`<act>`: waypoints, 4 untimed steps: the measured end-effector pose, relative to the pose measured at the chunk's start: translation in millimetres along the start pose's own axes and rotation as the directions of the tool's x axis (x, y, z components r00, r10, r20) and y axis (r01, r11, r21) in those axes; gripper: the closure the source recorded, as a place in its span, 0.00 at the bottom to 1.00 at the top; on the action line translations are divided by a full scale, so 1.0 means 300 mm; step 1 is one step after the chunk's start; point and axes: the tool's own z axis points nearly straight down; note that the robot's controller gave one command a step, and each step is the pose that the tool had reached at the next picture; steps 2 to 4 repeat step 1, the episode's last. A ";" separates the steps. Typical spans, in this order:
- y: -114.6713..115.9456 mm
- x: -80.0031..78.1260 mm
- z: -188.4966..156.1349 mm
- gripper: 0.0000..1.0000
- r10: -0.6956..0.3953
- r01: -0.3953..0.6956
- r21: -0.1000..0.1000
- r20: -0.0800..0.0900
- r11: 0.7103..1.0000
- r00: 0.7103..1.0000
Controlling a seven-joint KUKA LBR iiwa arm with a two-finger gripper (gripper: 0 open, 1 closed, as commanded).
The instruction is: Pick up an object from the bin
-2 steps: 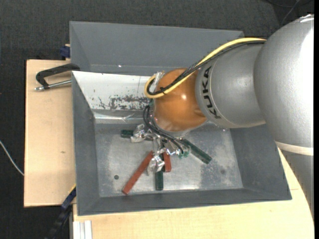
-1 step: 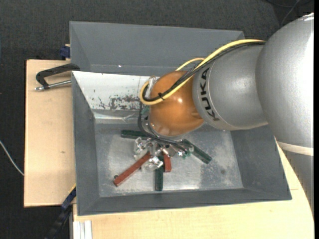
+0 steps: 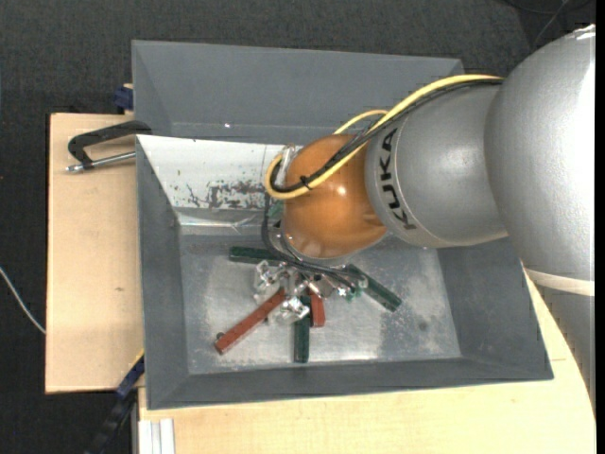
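The grey bin (image 3: 159,253) is carrying a small heap (image 3: 307,318) of sticks at the middle of its floor, reaching close to the front wall. A red-brown stick (image 3: 248,328) is lying slantwise, its low end pointing toward the bin's front-left corner and its high end reaching into the heap. A dark green stick (image 3: 251,253) is lying flat behind it, toward the back wall. The tool (image 3: 288,280) is standing down on the middle of the heap, beneath the orange cover (image 3: 326,206) of the arm (image 3: 454,168). Whether the tool is spread or pressed together cannot be told. Another dark green stick (image 3: 380,295) is jutting out rightward.
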 end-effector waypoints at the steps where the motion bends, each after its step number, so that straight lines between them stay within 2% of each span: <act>1: 0.038 -0.012 -0.455 1.00 0.016 -0.016 -0.002 0.010 1.000 1.000; 4: 0.038 -0.012 -0.455 1.00 0.016 -0.016 -0.002 0.010 1.000 1.000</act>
